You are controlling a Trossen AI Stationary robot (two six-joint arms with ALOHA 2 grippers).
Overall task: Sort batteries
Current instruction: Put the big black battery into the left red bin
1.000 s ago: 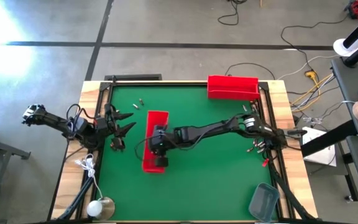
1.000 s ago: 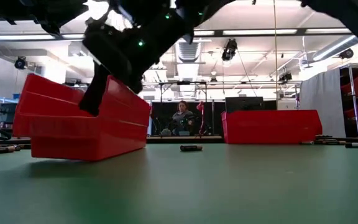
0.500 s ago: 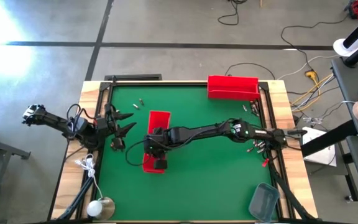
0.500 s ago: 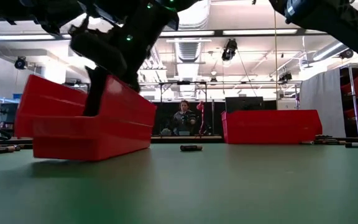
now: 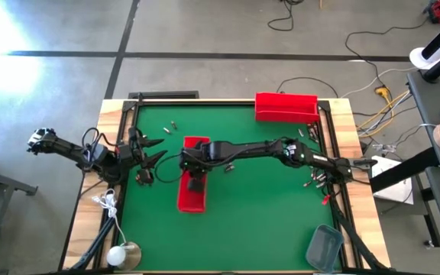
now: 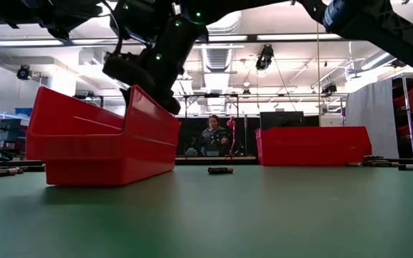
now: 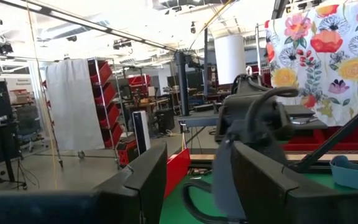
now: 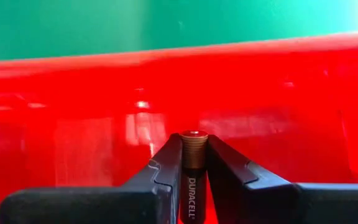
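Right wrist view: right gripper [image 8: 193,163] pinches battery [image 8: 193,163] over red bin [image 8: 73,112].

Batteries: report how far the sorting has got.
Done: nothing visibly sorted. In hand: the right gripper is shut on a battery over the red bin mid-table. Left: loose batteries along the right edge, two near the far-left corner; left gripper waits open.

A green-topped table [image 5: 266,214] carries a red bin [image 5: 192,195] near its centre, another red bin [image 5: 285,107] at one o'clock, and a grey tray [image 5: 325,246] at five o'clock.
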